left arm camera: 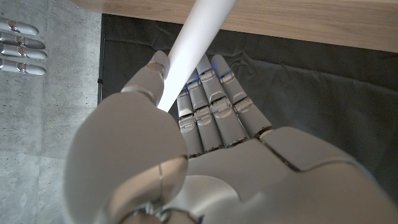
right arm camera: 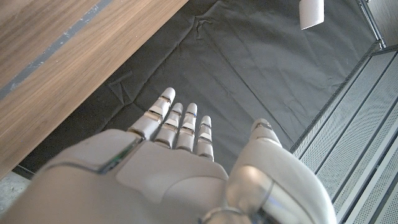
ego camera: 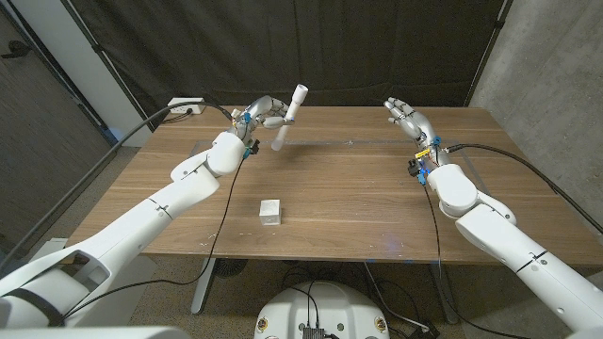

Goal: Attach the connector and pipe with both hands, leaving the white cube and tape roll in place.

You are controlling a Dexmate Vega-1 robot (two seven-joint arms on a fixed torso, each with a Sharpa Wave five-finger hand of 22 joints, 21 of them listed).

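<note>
1. White cube [ego camera: 271, 211] sits nearest you on the wooden desk [ego camera: 358, 198], alone in the middle and well apart from both hands. Leave it where it is and keep both arms clear of it as you work.

2. Your left hand [ego camera: 261, 112] is raised above the far left part of the desk and grips the white pipe [ego camera: 290, 117], which is off the surface and tilted, its upper end towards the far edge. In the left wrist view the pipe [left arm camera: 189, 50] runs between the thumb and the fingers [left arm camera: 211, 102], so the hold looks secure. Keep that grip firm and hold the pipe steady, its free end turned towards the other hand.

3. Your right hand [ego camera: 411, 119] is lifted over the far right part of the desk, fingers spread and holding nothing. The right wrist view shows the same: the hand [right arm camera: 186, 162] is open and its fingers [right arm camera: 177, 124] extended.

4. I cannot make out the tape roll in these views. The connector is already on the upper end of the pipe in your left hand.
</note>
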